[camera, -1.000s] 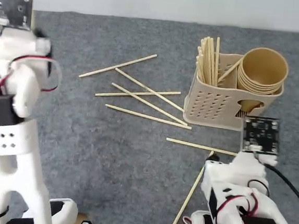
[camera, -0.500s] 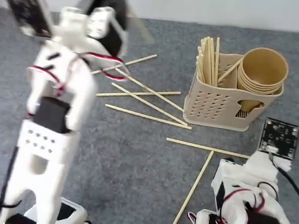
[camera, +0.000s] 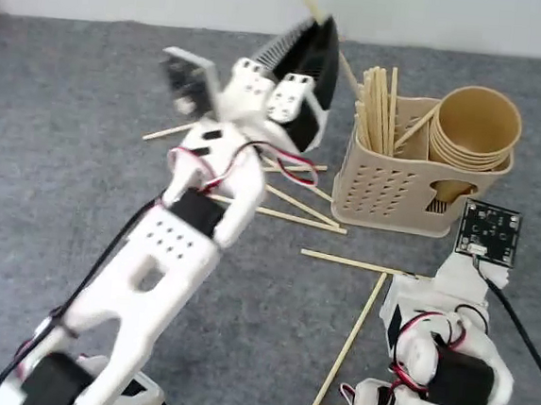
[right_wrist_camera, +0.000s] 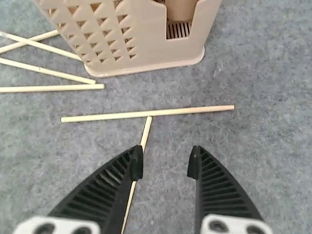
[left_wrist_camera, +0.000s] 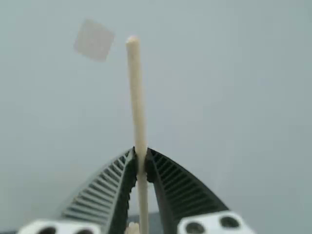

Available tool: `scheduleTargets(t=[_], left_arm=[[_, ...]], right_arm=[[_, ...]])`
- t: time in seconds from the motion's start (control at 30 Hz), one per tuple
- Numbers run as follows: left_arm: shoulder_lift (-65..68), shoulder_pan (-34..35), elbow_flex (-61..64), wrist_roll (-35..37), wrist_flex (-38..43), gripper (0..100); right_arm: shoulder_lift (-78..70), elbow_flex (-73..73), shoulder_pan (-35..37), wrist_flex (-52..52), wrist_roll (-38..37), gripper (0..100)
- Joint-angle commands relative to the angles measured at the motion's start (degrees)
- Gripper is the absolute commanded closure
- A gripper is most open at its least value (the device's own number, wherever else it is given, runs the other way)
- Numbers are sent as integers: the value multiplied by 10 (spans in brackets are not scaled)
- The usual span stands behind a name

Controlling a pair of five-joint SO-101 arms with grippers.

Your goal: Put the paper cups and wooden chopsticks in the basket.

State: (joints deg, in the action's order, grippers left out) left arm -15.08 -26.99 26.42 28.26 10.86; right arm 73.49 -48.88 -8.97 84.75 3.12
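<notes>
We saw the left gripper (left_wrist_camera: 139, 158) clenched on a pale, slim chopstick (left_wrist_camera: 136, 97); the high view placed it upper centre, beside the basket (camera: 385, 189). The right gripper (right_wrist_camera: 165, 158) gaped.

Stacked paper cups (camera: 474, 126) and upright chopsticks (camera: 381, 108) stand in the beige basket (camera: 385, 189).

No legible text, number, brand or sign in any of the three views. The small black circuit board (camera: 488, 233) on the right arm, just beside the basket (camera: 385, 189), carries pale markings too fine to read. The pale square patch (left_wrist_camera: 94, 40) in the background beside the held chopstick (left_wrist_camera: 136, 97) is blurred; nothing on it can be made out.
</notes>
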Motion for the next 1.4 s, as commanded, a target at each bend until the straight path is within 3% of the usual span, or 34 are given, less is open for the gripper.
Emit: scheduleTargets(t=[0.0,0.2,0.4,0.53,0.73,0.97,1.13,1.37], left_arm=[[40,-5,-57,2,14,987],[61,-33,-53,-36,-36,978],[60,-53,-68,-61,-141,746],[60,-50,-147,-35,-250,732],[9,5,-278,0,-440,731],[-110,114,-275,-2,-630,731],[-211,179,-211,-2,-666,731],[-359,267,-58,-3,-663,731]], right_arm=[[7,3,-2,-16,-1,827],[7,3,-2,-16,-2,825],[7,3,-2,-16,-3,824],[7,3,-2,-16,-5,824],[2,3,-2,-16,-46,824],[1,3,-1,-14,-148,824],[-3,2,36,17,-222,824],[-116,2,161,44,-265,823]])
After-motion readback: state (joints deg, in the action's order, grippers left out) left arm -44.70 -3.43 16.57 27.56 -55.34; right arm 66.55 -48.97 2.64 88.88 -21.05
